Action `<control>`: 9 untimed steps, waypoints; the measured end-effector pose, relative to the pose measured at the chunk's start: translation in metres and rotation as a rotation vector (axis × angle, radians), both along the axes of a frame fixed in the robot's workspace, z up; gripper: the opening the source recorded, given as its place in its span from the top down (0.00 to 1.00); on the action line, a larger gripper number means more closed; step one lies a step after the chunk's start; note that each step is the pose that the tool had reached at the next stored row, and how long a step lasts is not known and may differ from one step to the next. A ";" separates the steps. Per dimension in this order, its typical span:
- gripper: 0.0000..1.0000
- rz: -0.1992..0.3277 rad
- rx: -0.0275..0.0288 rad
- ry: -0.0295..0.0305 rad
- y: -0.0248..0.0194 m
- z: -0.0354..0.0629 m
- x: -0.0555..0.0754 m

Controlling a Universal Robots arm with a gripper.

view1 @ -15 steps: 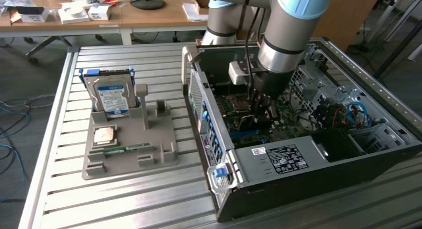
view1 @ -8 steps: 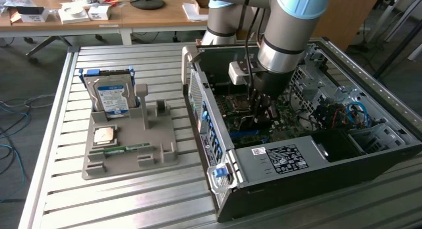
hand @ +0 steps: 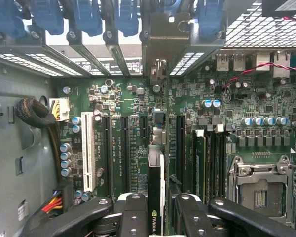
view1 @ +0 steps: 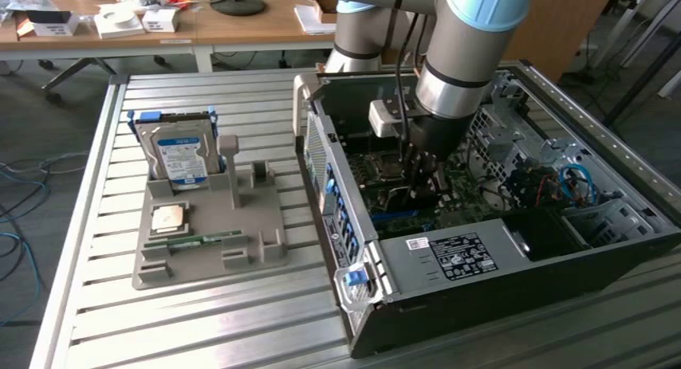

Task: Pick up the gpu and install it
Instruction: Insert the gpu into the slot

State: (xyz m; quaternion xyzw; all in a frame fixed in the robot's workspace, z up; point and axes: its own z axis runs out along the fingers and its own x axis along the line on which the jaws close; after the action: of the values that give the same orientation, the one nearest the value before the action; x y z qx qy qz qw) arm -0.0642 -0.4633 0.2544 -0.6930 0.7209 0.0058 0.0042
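"NVIDIA" with logo mark, white on the dark edge of the gpu (hand: 155, 197), wrist view. White printed lines on the motherboard (hand: 133, 148) between slots: too small to read. Exterior view: white label (view1: 458, 256) on the power supply and the blue-white label on the hard drive (view1: 181, 158) both carry print, none legible

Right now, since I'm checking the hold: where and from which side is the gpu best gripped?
By its upper edge, from above: the gpu stands on edge over the motherboard, thin with two flat faces. The end effector pinches those faces, leaving its lower edge free.
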 end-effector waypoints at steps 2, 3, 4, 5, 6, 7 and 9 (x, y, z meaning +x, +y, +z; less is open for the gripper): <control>0.74 0.002 0.0000 0.0000 0.0000 0.0000 0.000; 0.74 0.002 0.0000 0.0000 0.0000 0.0000 0.000; 0.74 0.001 0.0000 0.0000 0.0000 -0.0001 0.000; 0.74 0.001 0.0001 0.0000 0.0001 -0.0001 -0.001; 0.74 0.002 0.0001 0.0000 0.0001 -0.0001 -0.001; 0.74 0.002 0.0001 0.0000 0.0001 -0.0001 -0.001; 0.74 0.002 0.0002 -0.0001 0.0002 -0.0002 -0.001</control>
State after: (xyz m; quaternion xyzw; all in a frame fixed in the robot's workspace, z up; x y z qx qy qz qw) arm -0.0650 -0.4630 0.2542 -0.6936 0.7203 0.0058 0.0043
